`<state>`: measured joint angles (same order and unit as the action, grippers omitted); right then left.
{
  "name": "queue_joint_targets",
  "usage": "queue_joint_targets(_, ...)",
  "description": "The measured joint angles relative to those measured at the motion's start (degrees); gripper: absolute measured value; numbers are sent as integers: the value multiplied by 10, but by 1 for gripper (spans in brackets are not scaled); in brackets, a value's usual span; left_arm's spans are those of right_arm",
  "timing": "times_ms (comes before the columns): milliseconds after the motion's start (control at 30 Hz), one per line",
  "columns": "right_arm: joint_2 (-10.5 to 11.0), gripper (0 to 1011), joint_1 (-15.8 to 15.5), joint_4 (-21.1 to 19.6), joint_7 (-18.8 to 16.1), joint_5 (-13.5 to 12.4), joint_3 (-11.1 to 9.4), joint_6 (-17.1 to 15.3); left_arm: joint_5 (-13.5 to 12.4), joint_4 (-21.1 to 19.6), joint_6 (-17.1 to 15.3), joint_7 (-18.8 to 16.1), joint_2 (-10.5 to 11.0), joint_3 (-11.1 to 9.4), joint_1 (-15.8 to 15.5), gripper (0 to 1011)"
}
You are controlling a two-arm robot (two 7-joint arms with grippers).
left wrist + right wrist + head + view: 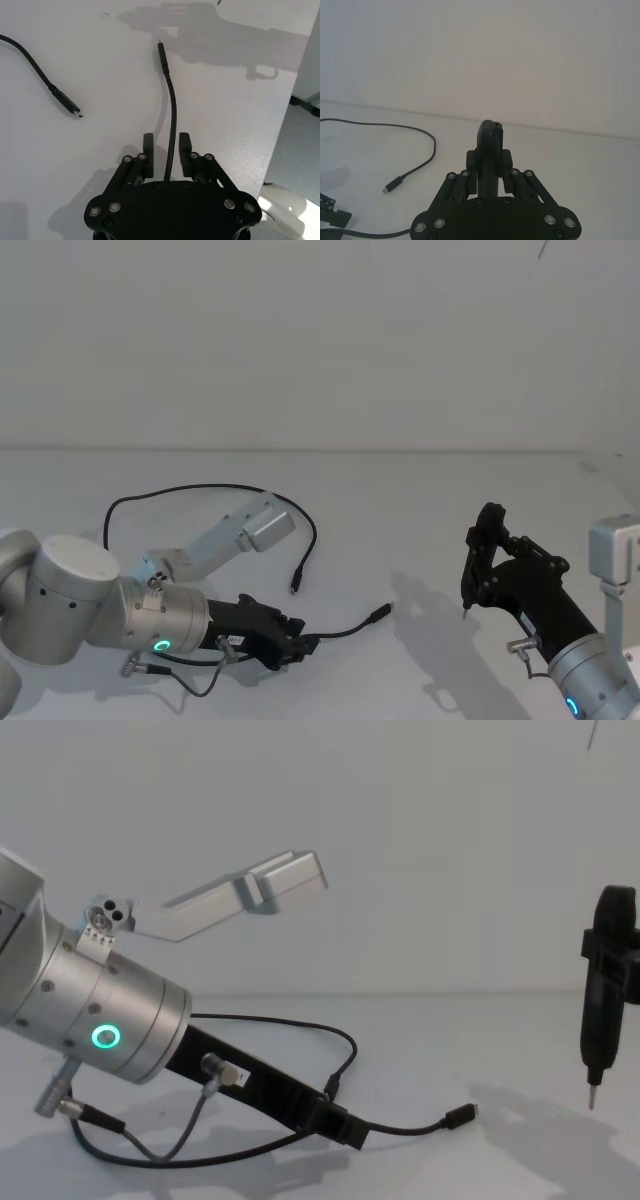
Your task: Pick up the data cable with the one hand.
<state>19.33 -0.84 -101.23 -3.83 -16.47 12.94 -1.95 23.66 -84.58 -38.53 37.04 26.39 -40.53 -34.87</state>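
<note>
The data cable (200,489) is a thin black lead that loops over the white table. One plug (295,585) lies loose near the middle, and the other plug (383,612) points right. My left gripper (305,645) is low on the table and open. Its fingers (148,145) stand on either side of the data cable (173,110), a short way behind that right-pointing plug (161,50), with a gap showing on each side. My right gripper (488,535) hangs above the table at the right. It is shut on a black pen-shaped tool (603,990) with a metal tip.
A short grey wire with a silver plug (135,668) hangs from my left forearm. A silver bracket (250,890) sticks up from that wrist. The table's edge (282,145) runs close to the left gripper, with floor beyond it. The back wall is plain white.
</note>
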Motion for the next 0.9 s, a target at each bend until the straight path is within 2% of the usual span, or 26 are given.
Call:
queue_joint_targets(67,0,279,0,0,0,0,0,0,0,0,0,0,0,0,0,252)
queue_joint_targets(167,0,279,0,0,0,0,0,0,0,1,0,0,-1,0,0,196)
queue_joint_targets(200,0,279,0,0,0,0,0,0,0,1,0,0,0,0,0,143)
queue_joint_targets(300,0,279,0,0,0,0,0,0,0,1,-1,-1,-1,-1,0,90)
queue_joint_targets(333,0,279,0,0,0,0,0,0,0,1,-1,-1,-1,-1,-1,42)
queue_joint_targets(667,-3,279,0,-2,-1,-2,-2,-1,-1,0,10,1,2,-3,-1,36)
queue_joint_targets(900,-10,279,4,-15,-8,-17,-7,-6,-5,-7,55,15,17,-5,2,36)
